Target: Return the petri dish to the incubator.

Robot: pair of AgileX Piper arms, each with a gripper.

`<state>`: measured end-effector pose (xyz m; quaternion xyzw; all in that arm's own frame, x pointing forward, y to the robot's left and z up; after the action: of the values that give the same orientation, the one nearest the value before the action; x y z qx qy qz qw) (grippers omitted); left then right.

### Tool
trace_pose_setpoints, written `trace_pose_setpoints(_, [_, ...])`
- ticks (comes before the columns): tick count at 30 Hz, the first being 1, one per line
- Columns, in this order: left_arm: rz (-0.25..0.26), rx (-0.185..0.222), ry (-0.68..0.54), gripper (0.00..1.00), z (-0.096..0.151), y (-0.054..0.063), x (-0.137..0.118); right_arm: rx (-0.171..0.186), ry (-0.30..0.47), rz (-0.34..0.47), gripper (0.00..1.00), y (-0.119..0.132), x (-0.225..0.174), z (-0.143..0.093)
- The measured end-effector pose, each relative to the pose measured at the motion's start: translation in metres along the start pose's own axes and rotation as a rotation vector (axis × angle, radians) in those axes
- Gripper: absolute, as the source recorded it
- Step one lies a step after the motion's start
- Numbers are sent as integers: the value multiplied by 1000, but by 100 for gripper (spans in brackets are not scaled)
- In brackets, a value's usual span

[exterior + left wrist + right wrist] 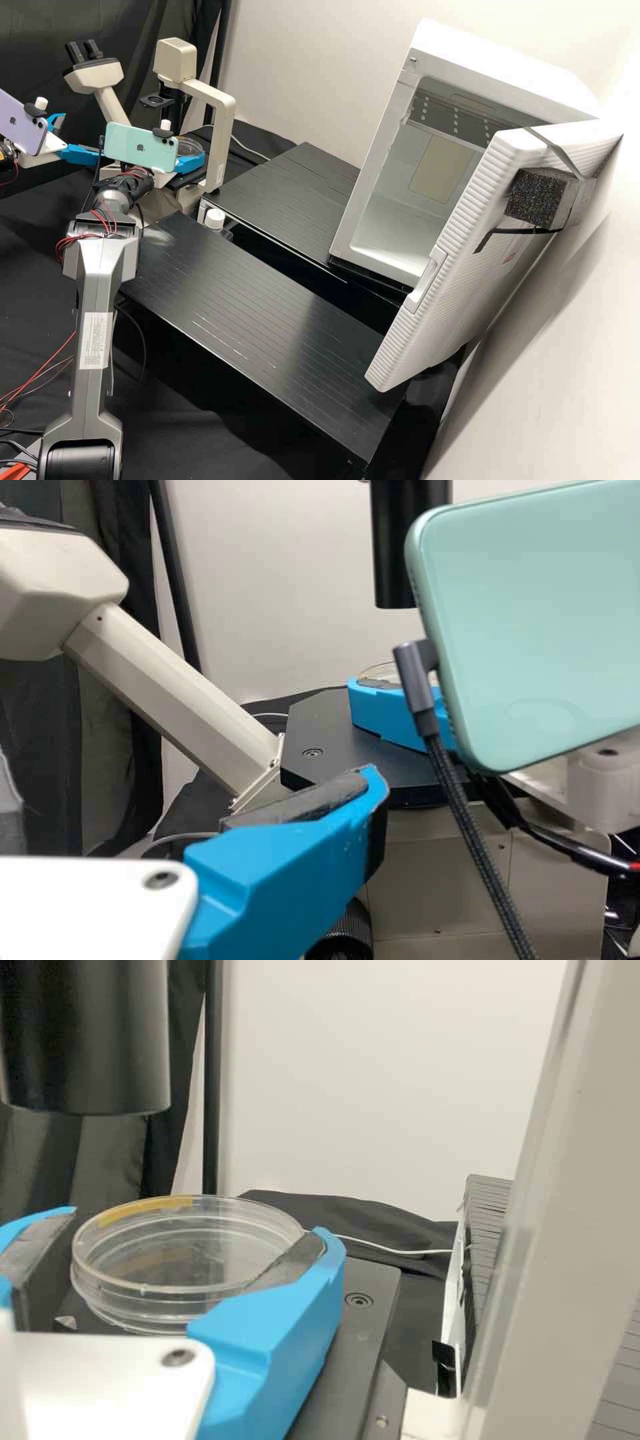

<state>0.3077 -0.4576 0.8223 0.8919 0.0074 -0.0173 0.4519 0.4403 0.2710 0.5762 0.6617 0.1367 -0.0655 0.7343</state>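
High view: the clear, round, shallow plastic petri dish (pixel 189 144) is at the far left, at the cream-and-black microscope (pixel 222 110), well apart from the white box-shaped incubator (pixel 380 230) on the right. The right arm's white gripper with bright blue fingers (pixel 189 155) is closed on it, and the right wrist view puts a finger on either side of the dish, which has a yellow strip along its rim. It lies over the microscope's flat dark stage (pixel 362 1335); I can't tell whether it touches that surface. Farther left, the left arm's white gripper with blue fingers (pixel 80 137) is open and holds nothing, its fingers spread apart. The incubator's ribbed white door (pixel 417 313) stands open, with a speckled black foam block (pixel 537 197) strapped to it. Between microscope and door run two black grooved platforms, one near (pixel 247 300) and one far (pixel 287 193), with a small clear bottle with a white cap (pixel 215 219) near their left ends.
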Motion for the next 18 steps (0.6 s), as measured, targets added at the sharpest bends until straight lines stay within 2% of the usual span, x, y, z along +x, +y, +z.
trace_pose_setpoints(13, [0,0,0,100,0,0,0,6,6,-5,0,1,0,3])
trace_pose_setpoints(17, [0,0,0,100,0,0,0,0,14,-5,0,5,-5,6])
trace_pose_setpoints(18, [0,0,0,100,0,0,0,-14,17,0,0,7,-9,7])
